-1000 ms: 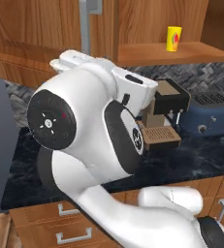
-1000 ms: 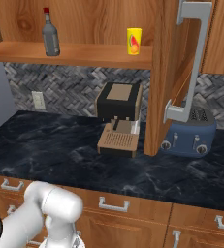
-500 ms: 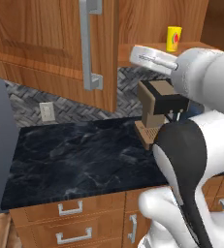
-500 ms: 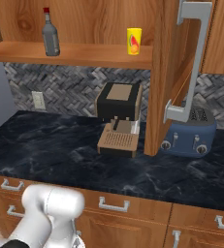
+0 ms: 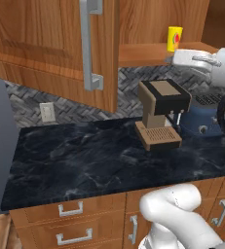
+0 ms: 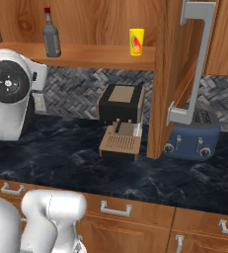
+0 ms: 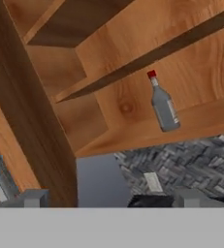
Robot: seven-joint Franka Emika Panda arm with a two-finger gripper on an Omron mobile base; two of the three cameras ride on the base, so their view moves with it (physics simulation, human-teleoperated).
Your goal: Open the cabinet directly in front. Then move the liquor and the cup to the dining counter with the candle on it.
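Cabinet [image 6: 172, 74] doors are standing swung open, so the first step reads as done, and its lowest shelf [image 6: 86, 53] is now exposed with both targets on it. Liquor [image 6: 51, 34] is standing upright toward the left end of that shelf; the cup [image 6: 136, 41] is standing upright further right along it, well apart from the bottle and just left of the open right door's edge. Compared with half a second ago, the arm is swinging across: in the left base view it was blocking the right half of the scene and is now drawn over to the far right edge, while in the right base view a large white joint is now rising at the left, just below the bottle's end of the shelf. The hand view is now looking at the liquor [image 7: 163, 104] from slightly above its shelf and to one side, rolled, so I judge the reach for the bottle is beginning. The pincer [image 7: 108, 198] is showing two grey tips set wide apart, holding nothing. Below the shelf, a brown-and-black coffee machine [image 6: 120, 118] is sitting on the black marbled table [image 6: 86, 163], with a blue toaster [image 6: 194, 136] beside it, partly behind the right door. That door and the shelf lip are the likely obstructions for an approach. The dining counter is not in sight.
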